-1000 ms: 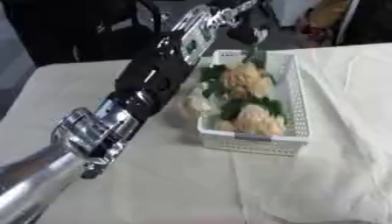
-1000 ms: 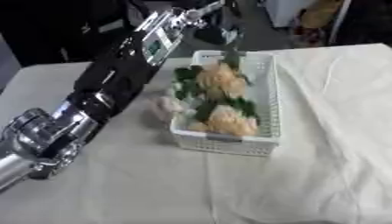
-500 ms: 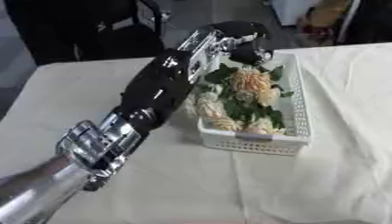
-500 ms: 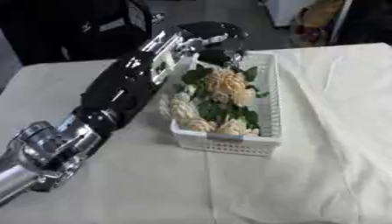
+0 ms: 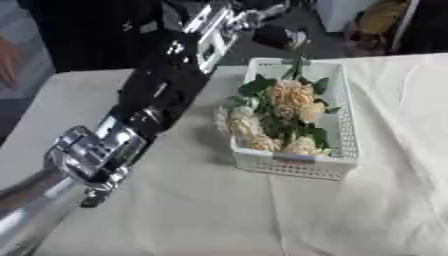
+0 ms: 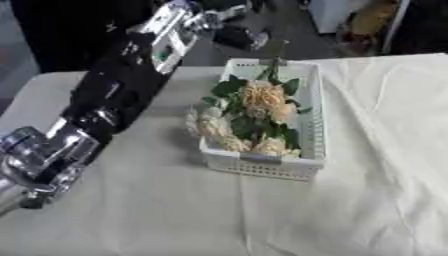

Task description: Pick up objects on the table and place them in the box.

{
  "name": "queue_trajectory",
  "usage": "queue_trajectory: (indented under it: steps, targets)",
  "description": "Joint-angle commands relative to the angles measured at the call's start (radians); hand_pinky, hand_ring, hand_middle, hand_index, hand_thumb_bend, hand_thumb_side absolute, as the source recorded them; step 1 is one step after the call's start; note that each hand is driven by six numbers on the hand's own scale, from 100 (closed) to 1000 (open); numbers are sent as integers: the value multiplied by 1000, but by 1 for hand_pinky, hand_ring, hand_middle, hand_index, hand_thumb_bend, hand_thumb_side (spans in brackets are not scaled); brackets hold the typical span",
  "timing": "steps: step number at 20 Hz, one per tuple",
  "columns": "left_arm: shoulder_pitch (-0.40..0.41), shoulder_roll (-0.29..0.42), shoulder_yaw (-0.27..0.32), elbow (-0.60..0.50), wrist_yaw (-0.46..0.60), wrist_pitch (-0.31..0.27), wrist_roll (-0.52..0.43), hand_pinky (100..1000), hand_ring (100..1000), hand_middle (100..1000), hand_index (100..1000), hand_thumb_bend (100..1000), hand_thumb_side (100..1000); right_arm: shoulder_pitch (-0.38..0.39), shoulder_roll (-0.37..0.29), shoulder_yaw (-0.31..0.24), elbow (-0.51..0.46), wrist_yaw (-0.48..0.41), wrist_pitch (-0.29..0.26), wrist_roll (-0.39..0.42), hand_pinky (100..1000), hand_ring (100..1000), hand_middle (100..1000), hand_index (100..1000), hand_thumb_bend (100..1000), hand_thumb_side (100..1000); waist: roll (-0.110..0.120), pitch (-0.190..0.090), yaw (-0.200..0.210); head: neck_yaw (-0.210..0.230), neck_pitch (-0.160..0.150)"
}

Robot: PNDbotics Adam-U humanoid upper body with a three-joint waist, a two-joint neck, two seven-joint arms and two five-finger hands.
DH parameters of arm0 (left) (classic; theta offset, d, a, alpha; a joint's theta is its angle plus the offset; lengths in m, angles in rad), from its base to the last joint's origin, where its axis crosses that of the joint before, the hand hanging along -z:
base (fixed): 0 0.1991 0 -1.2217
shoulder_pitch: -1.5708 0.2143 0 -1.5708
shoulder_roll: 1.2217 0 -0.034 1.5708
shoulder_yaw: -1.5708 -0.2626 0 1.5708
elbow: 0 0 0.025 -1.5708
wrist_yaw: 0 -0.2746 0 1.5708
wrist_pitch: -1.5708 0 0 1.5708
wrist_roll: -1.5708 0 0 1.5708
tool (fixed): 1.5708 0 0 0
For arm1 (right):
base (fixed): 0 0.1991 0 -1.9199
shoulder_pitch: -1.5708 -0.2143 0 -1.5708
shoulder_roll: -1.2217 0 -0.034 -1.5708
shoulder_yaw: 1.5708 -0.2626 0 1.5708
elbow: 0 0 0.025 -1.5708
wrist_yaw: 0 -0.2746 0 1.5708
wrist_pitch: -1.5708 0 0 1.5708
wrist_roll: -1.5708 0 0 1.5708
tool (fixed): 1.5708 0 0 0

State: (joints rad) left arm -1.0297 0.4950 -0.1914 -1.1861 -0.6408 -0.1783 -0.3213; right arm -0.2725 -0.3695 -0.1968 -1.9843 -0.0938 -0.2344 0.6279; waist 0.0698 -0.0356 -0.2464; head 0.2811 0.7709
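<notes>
My left hand (image 5: 271,31) above far end of white box (image 5: 343,150) – fingers blurred, cannot tell if spread or curled. Cream flowers (image 5: 284,112) lie in box, one bloom spilling over left wall. Risk, as I judge it: forearm sweeping back could snag that bloom, drag bunch out. Surface (image 5: 192,210) under pale creased cloth – dark, cluttered room beyond. Right hand unseen

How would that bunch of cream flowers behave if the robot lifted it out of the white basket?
The flowers would probably flop and sag: the blooms splay in different directions on thin stems, and some hang over the basket's left wall. They look light for their bulk. Leaves might snag on the basket's lattice walls.
</notes>
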Motion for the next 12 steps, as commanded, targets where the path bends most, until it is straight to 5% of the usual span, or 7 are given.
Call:
queue_trajectory:
  steps: [1,7,12]
  targets:
    - [-16,179,77,-188,131,25,51,700,830,911,926,328,529,-2,-26,-11,-16,6,3,-3,708,758,799,915,100,550,-1,-15,9,-23,-1]
    - [173,454,333,-475,299,33,267,722,833,905,905,552,387,14,-38,-19,-16,20,6,-10,707,758,799,916,100,547,2,-18,33,-75,-1]
    - [491,472,526,-580,479,-7,537,696,819,917,917,534,410,29,-43,-29,-16,28,6,-19,706,757,799,916,100,545,-7,-16,48,-107,-1]
